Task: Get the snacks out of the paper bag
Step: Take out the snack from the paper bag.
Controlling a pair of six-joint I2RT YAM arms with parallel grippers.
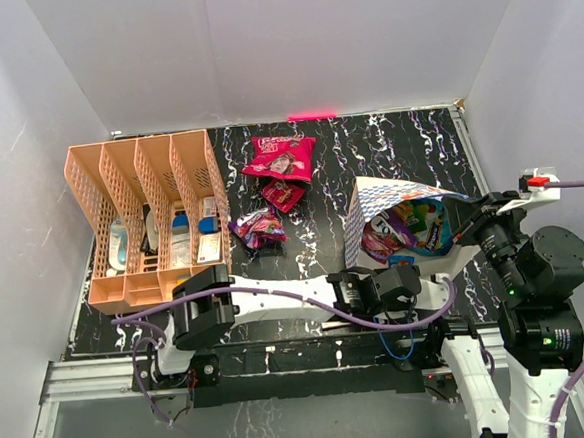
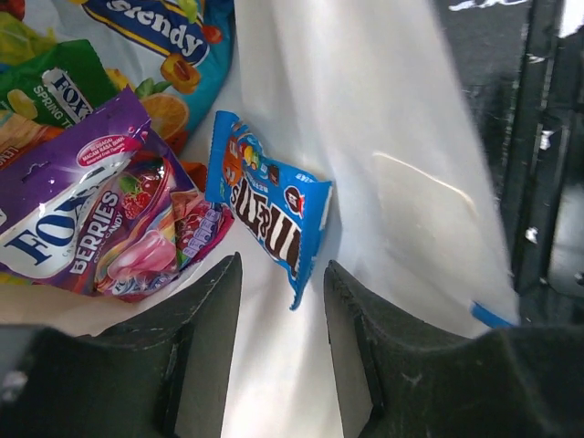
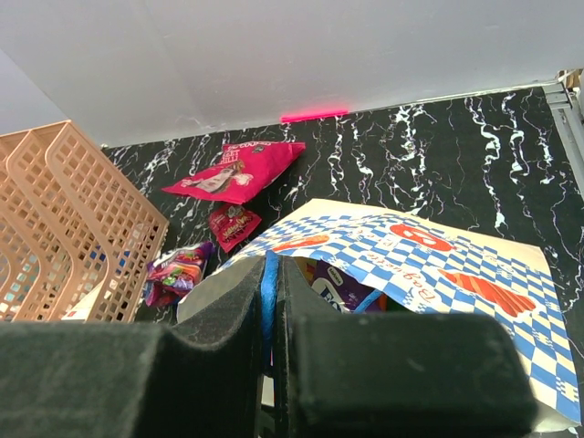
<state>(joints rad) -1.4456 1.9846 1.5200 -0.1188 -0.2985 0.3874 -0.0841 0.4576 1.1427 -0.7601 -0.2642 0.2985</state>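
Observation:
The blue-and-white checkered paper bag (image 1: 386,200) lies on its side near the front right, its mouth toward the arms. My left gripper (image 2: 283,266) is inside the mouth, open, over the cream lining. The lower corner of a blue chocolate packet (image 2: 269,205) just reaches the gap between its fingertips. Beside that packet lie a purple berries packet (image 2: 91,219), a blue-and-white one (image 2: 173,36) and a green one (image 2: 46,91). My right gripper (image 3: 272,260) is shut on the rim of the bag's mouth. Out on the table lie a pink packet (image 1: 280,158), a small red one (image 1: 283,193) and a purple one (image 1: 255,227).
A peach-orange divider rack (image 1: 146,214) with small items stands at the left. The left arm (image 1: 278,300) stretches across the table's front edge to the bag. White walls close in the black marbled table (image 1: 387,142) on three sides.

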